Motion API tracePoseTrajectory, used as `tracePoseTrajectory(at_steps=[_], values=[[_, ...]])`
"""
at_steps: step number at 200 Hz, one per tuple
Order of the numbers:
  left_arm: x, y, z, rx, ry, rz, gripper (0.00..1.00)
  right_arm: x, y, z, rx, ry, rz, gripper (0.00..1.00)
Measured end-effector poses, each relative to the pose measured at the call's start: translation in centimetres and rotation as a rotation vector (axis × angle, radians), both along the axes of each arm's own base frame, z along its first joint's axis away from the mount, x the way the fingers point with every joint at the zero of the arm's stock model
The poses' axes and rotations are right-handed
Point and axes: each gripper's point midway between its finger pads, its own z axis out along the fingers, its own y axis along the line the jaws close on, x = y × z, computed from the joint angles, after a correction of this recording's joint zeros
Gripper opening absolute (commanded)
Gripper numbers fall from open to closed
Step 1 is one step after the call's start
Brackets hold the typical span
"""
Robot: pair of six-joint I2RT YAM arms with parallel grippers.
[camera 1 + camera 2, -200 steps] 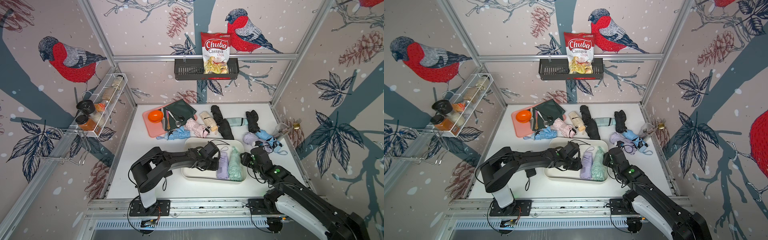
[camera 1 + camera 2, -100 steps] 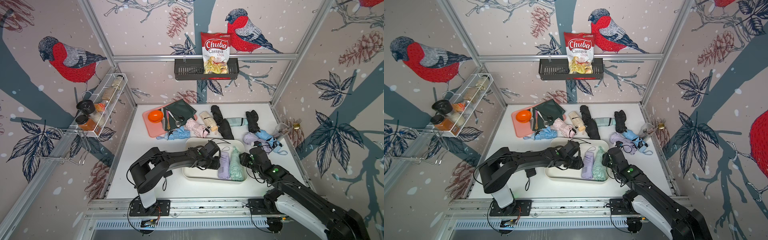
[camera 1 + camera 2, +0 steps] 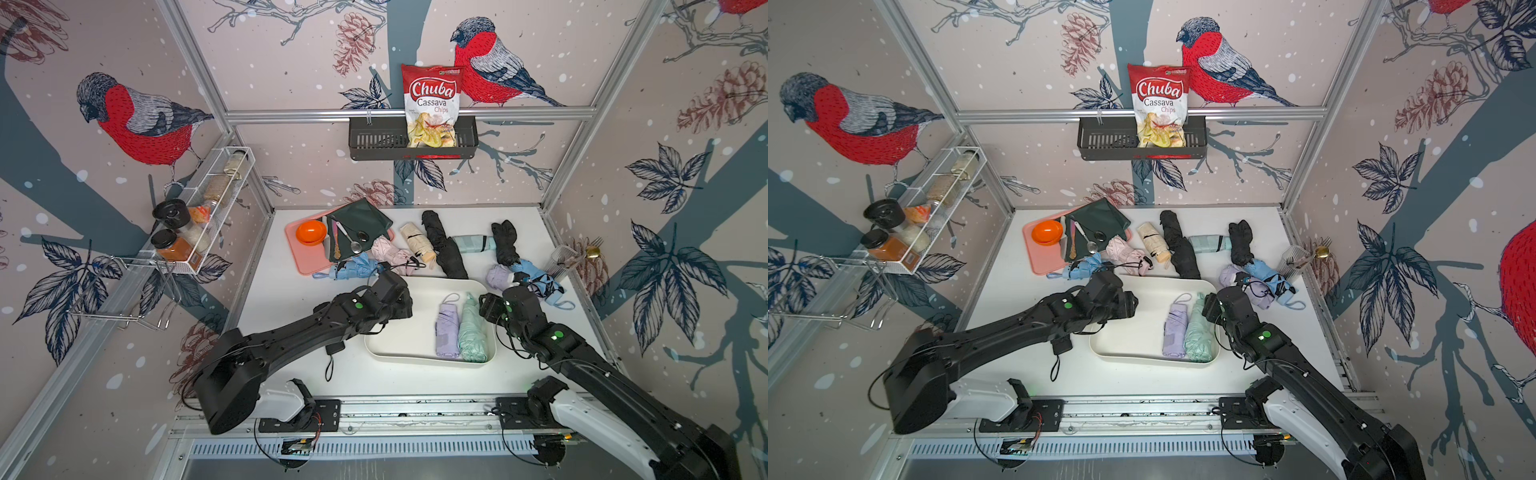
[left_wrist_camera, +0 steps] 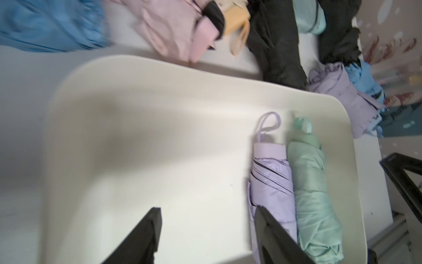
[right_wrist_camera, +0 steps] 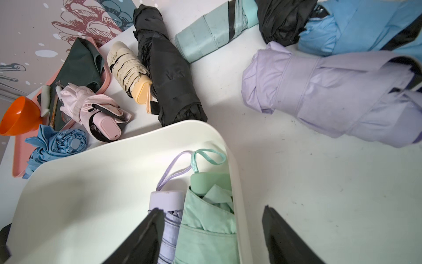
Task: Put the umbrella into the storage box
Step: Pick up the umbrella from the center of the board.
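The off-white storage box [image 3: 405,345] [image 3: 1129,332] lies at the table's front middle. Two folded umbrellas lie side by side at its right end: a lilac umbrella [image 3: 447,332] [image 4: 271,182] and a mint-green umbrella [image 3: 473,334] [image 5: 205,228]. My left gripper [image 4: 207,209] [image 3: 402,302] hovers over the box's bare floor [image 4: 159,148], open and empty, just left of the lilac umbrella. My right gripper [image 5: 212,209] [image 3: 489,305] is open at the box's right rim, with its jaws on either side of the mint-green umbrella and the box wall [image 5: 235,182].
Several more folded umbrellas lie behind the box, among them black [image 3: 444,245], beige [image 3: 417,239], pink [image 3: 388,253], blue [image 3: 355,266] and lilac [image 3: 500,276]. A pink tray [image 3: 297,253] with an orange bowl [image 3: 311,231] sits back left. A wire rack [image 3: 199,208] juts from the left wall.
My left gripper has opened, let go of the lilac umbrella in the box and drawn back to the left. My right gripper has opened wider.
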Motion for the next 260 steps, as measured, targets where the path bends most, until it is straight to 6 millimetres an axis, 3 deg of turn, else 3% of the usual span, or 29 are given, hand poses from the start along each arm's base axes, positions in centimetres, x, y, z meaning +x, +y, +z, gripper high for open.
tracePoseTrajectory(at_steps=[11,40,55,73,96,134,170,215,260], values=[[0.2,2.4,0.5,0.016,-0.022,0.080,0.99,0.1,-0.3,0.3,-0.016,-0.013,-0.003,0.82],[0.6,9.4,0.9,0.064,-0.052,0.293,0.99,0.3,-0.9,1.1,-0.023,-0.043,-0.029,0.90],[0.5,12.9,-0.1,0.087,-0.031,0.386,0.99,0.5,-1.4,1.8,-0.029,-0.063,-0.044,1.00],[0.1,16.4,-1.6,0.105,0.004,0.481,0.99,0.8,-1.9,2.2,-0.036,-0.078,-0.060,1.00],[-0.3,19.0,-3.2,0.102,0.055,0.548,0.99,1.1,-2.5,2.6,-0.048,-0.085,-0.076,1.00],[-0.8,20.8,-5.1,0.116,0.125,0.564,0.99,1.4,-3.2,2.6,-0.047,-0.083,-0.100,1.00],[-1.4,21.0,-6.8,0.124,0.185,0.541,0.97,1.5,-3.4,2.6,-0.039,-0.081,-0.107,1.00],[-2.3,20.7,-8.7,0.120,0.248,0.513,0.80,1.7,-3.4,2.3,-0.039,-0.067,-0.107,1.00],[-2.7,20.7,-9.9,0.090,0.274,0.517,0.74,1.8,-3.2,2.2,-0.032,-0.061,-0.100,1.00]])
